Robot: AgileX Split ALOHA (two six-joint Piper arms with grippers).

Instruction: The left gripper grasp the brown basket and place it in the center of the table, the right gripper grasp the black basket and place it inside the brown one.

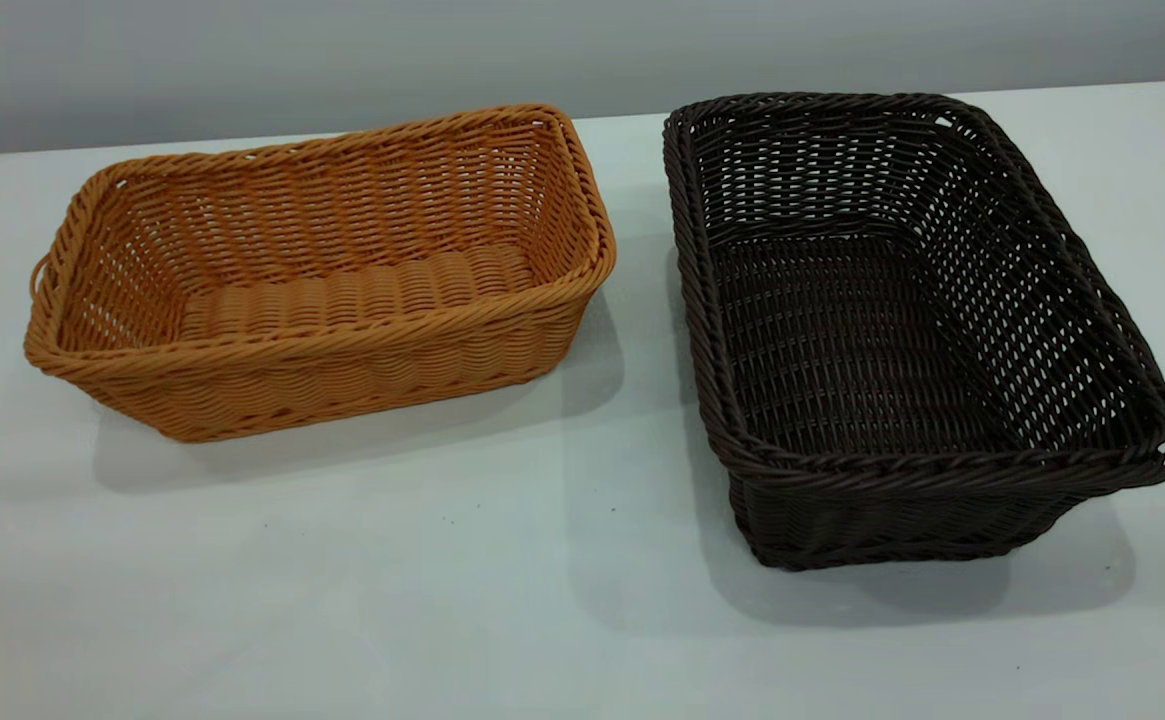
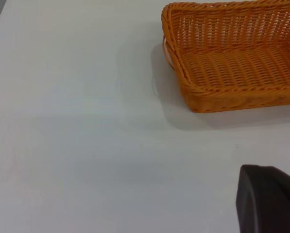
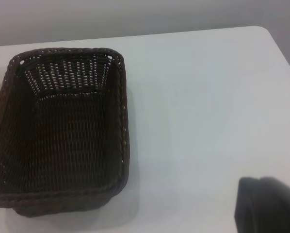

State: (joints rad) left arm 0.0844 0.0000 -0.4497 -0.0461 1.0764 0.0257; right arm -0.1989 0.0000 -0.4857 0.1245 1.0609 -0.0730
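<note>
The brown basket (image 1: 322, 270) stands empty on the white table (image 1: 502, 600) at the left of the exterior view. The black basket (image 1: 902, 320), also empty, stands to its right with a gap of table between them. Neither arm shows in the exterior view. In the left wrist view the brown basket (image 2: 232, 58) lies well away from a black part of my left gripper (image 2: 268, 199), with bare table between. In the right wrist view the black basket (image 3: 62, 131) sits apart from a black part of my right gripper (image 3: 268, 204).
The table's far edge (image 1: 272, 140) runs behind both baskets against a grey wall. White tabletop stretches in front of the baskets. A rounded table corner (image 3: 266, 31) shows in the right wrist view.
</note>
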